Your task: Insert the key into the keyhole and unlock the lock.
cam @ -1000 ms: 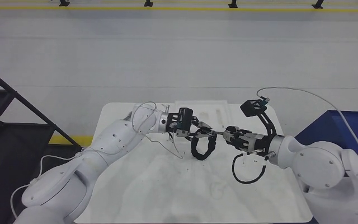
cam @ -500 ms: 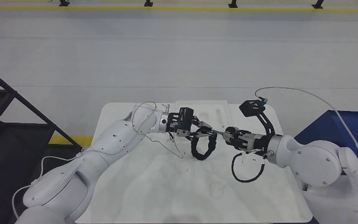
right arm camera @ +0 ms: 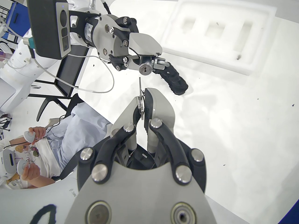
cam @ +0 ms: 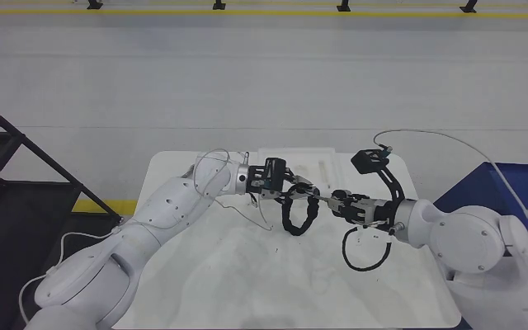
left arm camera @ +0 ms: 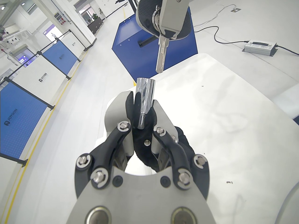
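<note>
**A:** Where do things stand?

**B:** The left gripper (left arm camera: 142, 106) is clamped on the chrome cylinder lock (left arm camera: 144, 87), and a black cable loop (cam: 299, 216) hangs from it above the white table (cam: 247, 280). The keyhole (right arm camera: 145, 69) faces the flat silver key (left arm camera: 161, 52), pinched tight in the right gripper (right arm camera: 142, 104). The tip is near but not touching.

**A:** How should it be seated?

**B:** I'd square the blade to the slot and nudge it onto the cylinder's axis. Then push straight and slow before turning. A skewed entry could jam.
</note>
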